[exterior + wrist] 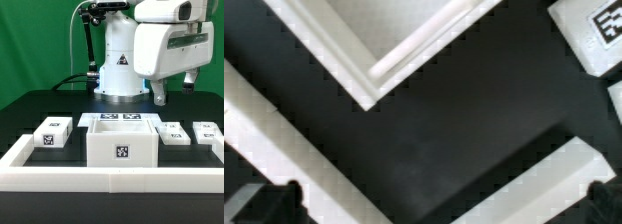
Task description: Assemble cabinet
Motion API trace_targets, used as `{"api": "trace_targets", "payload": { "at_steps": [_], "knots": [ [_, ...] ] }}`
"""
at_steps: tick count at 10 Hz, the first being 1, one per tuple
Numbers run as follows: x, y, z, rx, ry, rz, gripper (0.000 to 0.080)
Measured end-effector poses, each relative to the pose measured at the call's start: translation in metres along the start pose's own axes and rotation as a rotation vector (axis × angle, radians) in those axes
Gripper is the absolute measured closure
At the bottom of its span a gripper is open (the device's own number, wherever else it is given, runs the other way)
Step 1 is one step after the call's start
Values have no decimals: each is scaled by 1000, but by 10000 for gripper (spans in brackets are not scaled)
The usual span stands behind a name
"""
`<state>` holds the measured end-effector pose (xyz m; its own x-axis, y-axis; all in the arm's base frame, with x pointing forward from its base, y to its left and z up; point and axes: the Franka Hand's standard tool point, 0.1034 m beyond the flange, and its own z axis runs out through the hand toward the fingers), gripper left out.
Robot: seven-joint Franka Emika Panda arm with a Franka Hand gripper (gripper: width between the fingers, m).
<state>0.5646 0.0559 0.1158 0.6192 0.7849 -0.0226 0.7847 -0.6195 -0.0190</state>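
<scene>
The cabinet (120,142) is a large white open-topped box with a tag on its front, standing at the table's front middle. My gripper (175,90) hangs high above the table at the exterior view's right, well above and to the right of the cabinet. It is open and empty. In the wrist view the gripper (434,205) shows only its two dark fingertips (260,198), far apart, with black table between them. I cannot tell whether the cabinet shows in the wrist view.
One small white tagged block (50,133) lies left of the cabinet and two (175,133) (208,131) lie right of it. The marker board (120,118) lies behind the cabinet. A white rail (110,178) borders the table; its corner (375,65) shows in the wrist view. The robot base (118,70) stands at the back.
</scene>
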Motion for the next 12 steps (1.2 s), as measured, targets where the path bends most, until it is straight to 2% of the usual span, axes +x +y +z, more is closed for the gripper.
{"api": "trace_targets", "payload": {
  "at_steps": [9, 10, 11, 12],
  "knots": [
    [0, 0, 0, 0, 0, 0, 1],
    [0, 1, 1, -8, 6, -19, 1],
    [-8, 4, 5, -60, 42, -121, 1],
    [-28, 4, 8, -118, 56, -258, 1]
  ]
}}
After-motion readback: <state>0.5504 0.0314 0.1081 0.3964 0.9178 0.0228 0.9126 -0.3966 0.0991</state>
